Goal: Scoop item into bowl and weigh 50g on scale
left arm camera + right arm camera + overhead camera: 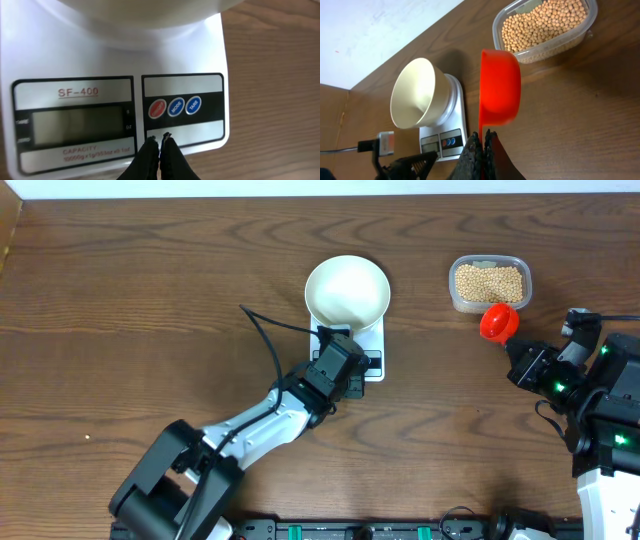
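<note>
White scale (374, 340) stands on the wooden table (120, 280) and is the reference for all positions below.

**Bowl.** The bowl (347, 288) sits on the rear part of the scale. The scale's front panel is exposed. The bowl's inside shows plain white.

**Front panel.** The display (77, 124) is blank, under the marking "SF-400". Right of it are three round buttons (175, 107): one red, then two blue marked MODE and TARE.

**Left gripper.** The left gripper (160, 140) is over the scale's front edge, just below the buttons. Its jaws are pressed together with nothing between them. The pictures do not show whether the tips touch the scale. In the overhead view the arm reaches the scale from the near-left side and covers part of the panel.

**Beans.** The beans (488, 282) lie in a clear tub (455, 298), well to the right of the scale and level with the bowl.

**Right gripper.** The right gripper (481, 139) is right of the scale, near the tub's front edge. Its jaws are clamped on the handle of a red scoop (500, 87). The scoop's cup lies between the gripper and the tub, turned on its side in the wrist view. It looks empty.
</note>
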Robot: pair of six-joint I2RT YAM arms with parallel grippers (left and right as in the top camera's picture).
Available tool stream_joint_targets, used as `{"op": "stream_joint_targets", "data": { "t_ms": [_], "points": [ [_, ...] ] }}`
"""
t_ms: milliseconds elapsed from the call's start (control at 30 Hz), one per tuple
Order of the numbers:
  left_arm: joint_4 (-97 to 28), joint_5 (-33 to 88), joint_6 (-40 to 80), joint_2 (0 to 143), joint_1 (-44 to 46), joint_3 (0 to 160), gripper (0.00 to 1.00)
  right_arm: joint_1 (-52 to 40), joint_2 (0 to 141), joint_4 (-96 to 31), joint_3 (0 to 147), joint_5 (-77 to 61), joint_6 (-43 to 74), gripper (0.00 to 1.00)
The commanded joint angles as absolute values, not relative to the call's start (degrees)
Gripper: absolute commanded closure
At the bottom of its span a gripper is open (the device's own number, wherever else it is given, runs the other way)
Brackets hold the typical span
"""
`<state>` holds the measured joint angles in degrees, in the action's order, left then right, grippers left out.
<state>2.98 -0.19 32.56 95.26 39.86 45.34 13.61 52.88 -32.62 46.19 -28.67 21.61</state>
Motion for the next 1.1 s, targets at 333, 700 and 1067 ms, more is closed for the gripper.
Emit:
{"op": "stream_joint_targets", "data": {
  "t_ms": [333,700,1067],
  "points": [
    [8.1,-2.8,28.9,99.2,39.9,45.2,0.93,14.0,52.8,-32.8,47.1,-28.6,20.4,0.99],
    [9.6,-7.2,28.7,99.6,39.9,45.2,0.93,14.0,52.8,-33.0,47.1,-28.6,20.5,0.99],
    [11.5,-7.1,28.7,101.8,39.9,45.2,0.93,14.0,52.8,-33.0,47.1,-28.6,20.5,0.99]
  ]
}}
